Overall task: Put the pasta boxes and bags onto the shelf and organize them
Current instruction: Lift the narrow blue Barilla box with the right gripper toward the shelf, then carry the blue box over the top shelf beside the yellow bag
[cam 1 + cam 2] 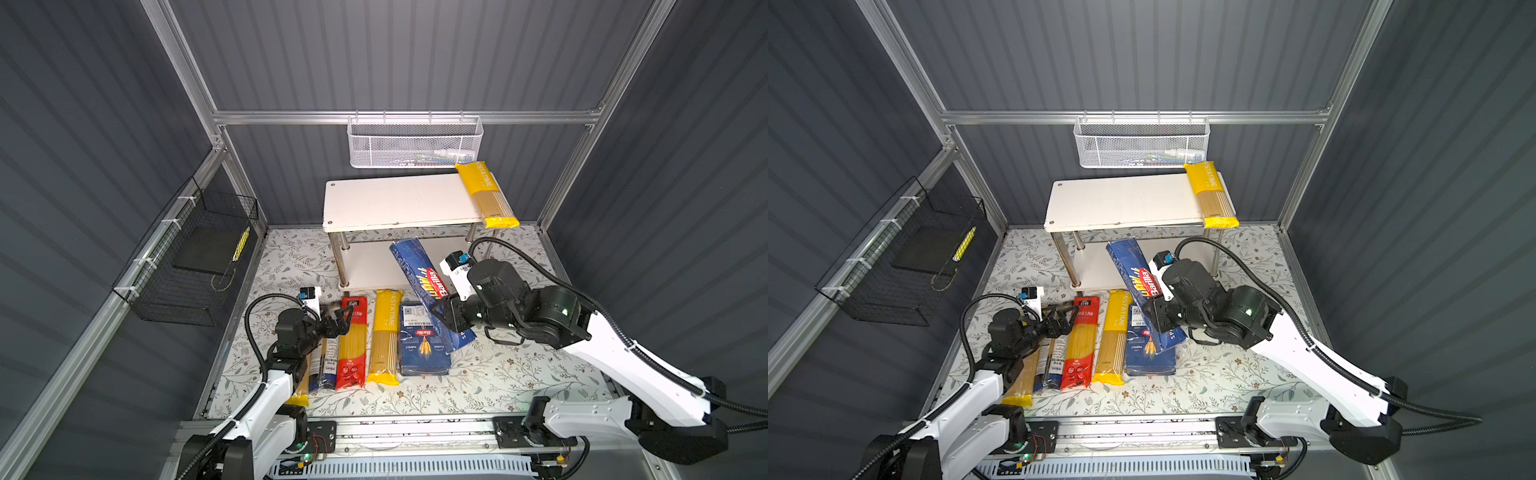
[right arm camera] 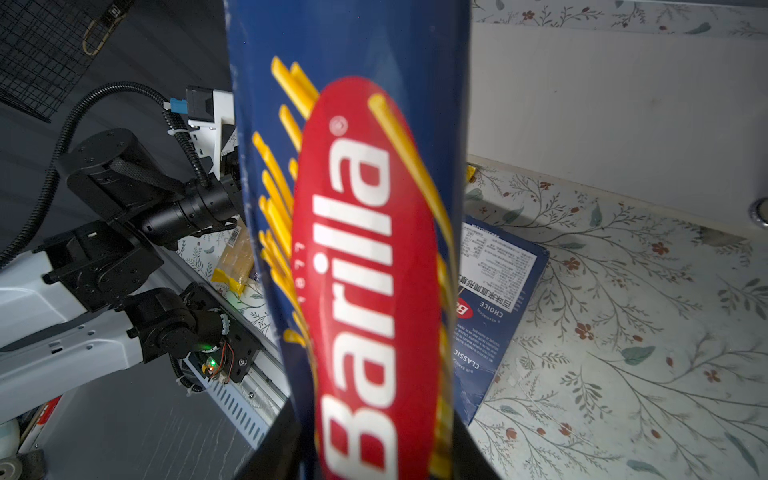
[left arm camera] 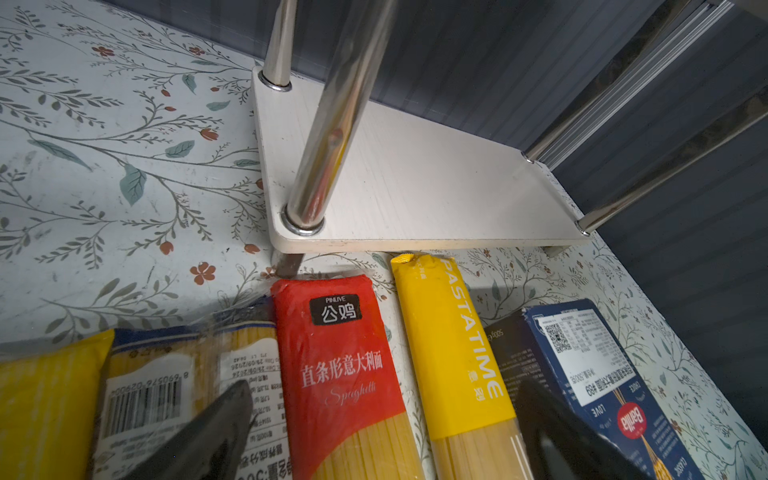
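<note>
Top views, right gripper (image 1: 444, 311): pinching the long narrow Barilla box (image 1: 419, 270) across its width, nearer its front end than its back end.
Right wrist view: same box (image 2: 353, 208) filling the middle, red oval logo toward the camera, dark fingers (image 2: 270, 453) pressed against either side at its base.
Narrow box, place: slanted, with the back end over the front edge of the lower board (image 1: 370, 266) of the shelf (image 1: 395, 203) and the front end overlapping the back right corner of the wide Barilla box (image 1: 424, 353). Touching either or not: cannot tell.
Shelf, place: middle of the back edge of the bench (image 1: 519, 374). One yellow-ended packet (image 1: 488, 195) lying front to back across the right end of the upper board.
Left gripper (image 3: 382, 386): spread wide, nothing between the jaws, low over the red packet (image 3: 332, 332). Contact: cannot tell.
Row toward the bench's front left corner, left to right: yellow-ended packet (image 1: 301, 390) partly under the left arm, blue-and-white labelled packet (image 1: 328, 361), red packet, another yellow-ended packet (image 1: 386, 336), wide box. All flat on the bench, side by side, lengthways front to back.
</note>
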Tool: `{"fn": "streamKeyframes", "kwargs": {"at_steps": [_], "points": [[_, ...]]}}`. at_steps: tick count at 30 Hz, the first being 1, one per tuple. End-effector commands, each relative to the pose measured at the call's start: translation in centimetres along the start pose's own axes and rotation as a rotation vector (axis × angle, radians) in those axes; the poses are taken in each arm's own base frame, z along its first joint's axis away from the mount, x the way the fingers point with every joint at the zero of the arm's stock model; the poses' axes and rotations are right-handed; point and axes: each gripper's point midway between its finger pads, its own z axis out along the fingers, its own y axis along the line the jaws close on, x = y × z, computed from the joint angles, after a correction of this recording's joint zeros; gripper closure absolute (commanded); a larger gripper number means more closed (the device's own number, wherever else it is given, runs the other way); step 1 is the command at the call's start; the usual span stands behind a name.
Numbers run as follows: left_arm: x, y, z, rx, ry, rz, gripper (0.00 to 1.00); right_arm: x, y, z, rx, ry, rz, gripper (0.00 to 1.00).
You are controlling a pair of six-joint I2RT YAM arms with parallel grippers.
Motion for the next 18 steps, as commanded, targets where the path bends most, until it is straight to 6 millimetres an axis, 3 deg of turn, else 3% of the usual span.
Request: {"fn": "streamKeyframes", "kwargs": {"at_steps": [1,5,18], "points": [[-0.7,-0.2,-0.1,-0.001,-0.014,0.014,0.0,-5.5,1.4,-2.9,-0.035,-0.18,-0.018,0.66],[-0.6,-0.1,-0.1,-0.002,-0.011,0.014,0.0,-7.3,1.4,-3.3,-0.023,-0.208,-0.014,0.66],[-0.6,-0.2,-0.1,-0.002,-0.012,0.013,0.0,-14.2,-1.3,-4.1,0.026,-0.294,0.01,0.66]]}}
